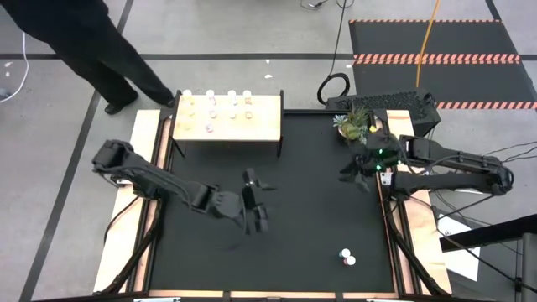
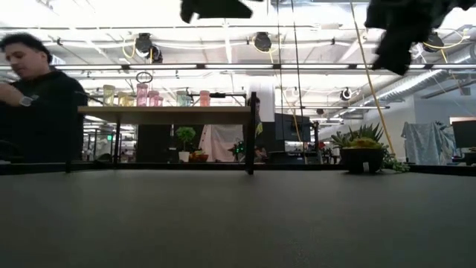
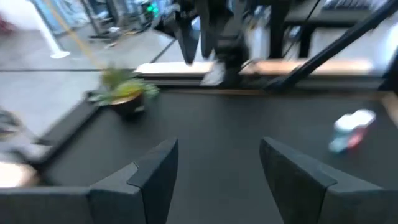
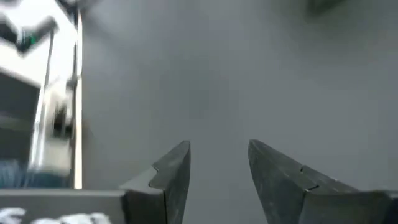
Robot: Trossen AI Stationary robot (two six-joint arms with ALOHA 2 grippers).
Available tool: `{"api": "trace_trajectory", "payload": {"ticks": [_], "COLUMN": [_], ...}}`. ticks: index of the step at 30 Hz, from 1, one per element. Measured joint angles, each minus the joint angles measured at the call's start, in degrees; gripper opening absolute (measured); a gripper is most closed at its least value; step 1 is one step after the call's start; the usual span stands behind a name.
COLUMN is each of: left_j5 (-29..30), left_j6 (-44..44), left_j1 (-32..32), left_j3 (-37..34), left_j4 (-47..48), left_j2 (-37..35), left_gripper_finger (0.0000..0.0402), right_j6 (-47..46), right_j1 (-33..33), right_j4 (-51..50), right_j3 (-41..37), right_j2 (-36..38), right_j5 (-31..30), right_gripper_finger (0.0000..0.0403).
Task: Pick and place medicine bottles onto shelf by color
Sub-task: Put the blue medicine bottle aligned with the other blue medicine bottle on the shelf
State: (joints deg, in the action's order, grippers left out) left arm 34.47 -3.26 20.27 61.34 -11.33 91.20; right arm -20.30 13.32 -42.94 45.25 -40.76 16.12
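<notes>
The light-wood shelf (image 1: 226, 119) (image 2: 167, 112) stands at the table's far edge, left of centre, and carries several small white-capped medicine bottles (image 1: 232, 104) (image 2: 141, 94). Two more bottles (image 1: 346, 257) rest on the black table near its near right corner; the left wrist view shows them as a blurred shape (image 3: 351, 130). My left gripper (image 1: 262, 203) (image 3: 217, 174) hovers open and empty over the table's middle. My right gripper (image 1: 354, 176) (image 4: 217, 168) hangs open and empty above the right part of the table, near the plant.
A small potted plant (image 1: 352, 124) (image 2: 364, 149) (image 3: 124, 93) stands at the far right of the table. A person in dark clothes (image 1: 84, 46) (image 2: 37, 104) is beyond the far left corner, close to the shelf. Wooden rails (image 1: 403, 226) run along both table sides.
</notes>
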Motion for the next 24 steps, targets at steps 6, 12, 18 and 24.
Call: {"api": "trace_trajectory", "payload": {"ticks": [6,12,18,24], "left_j5": [-4.37,-10.1,-10.65,-10.75], "left_j6": [-2.02,-2.5,-3.5,-6.06], "left_j1": [0.87,1.3,1.03,0.22], "left_j3": [1.95,15.1,22.86,22.97], "left_j4": [-10.39,-2.31,5.72,6.31], "left_j2": [7.2,16.32,18.94,17.51], "left_gripper_finger": [0.0227,0.0227,0.0227,0.0227], "right_j6": [-3.19,-7.68,-14.11,-22.14], "right_j1": [-10.33,-18.03,-24.25,-31.97], "right_j4": [-8.0,-7.89,-8.43,-8.39], "right_j3": [0.0,0.0,0.0,-0.02], "right_j2": [-0.26,-0.26,-0.17,-0.19], "right_j5": [-0.95,-7.33,-14.39,-17.79], "right_gripper_finger": [0.0157,0.0157,0.0157,0.0155]}}
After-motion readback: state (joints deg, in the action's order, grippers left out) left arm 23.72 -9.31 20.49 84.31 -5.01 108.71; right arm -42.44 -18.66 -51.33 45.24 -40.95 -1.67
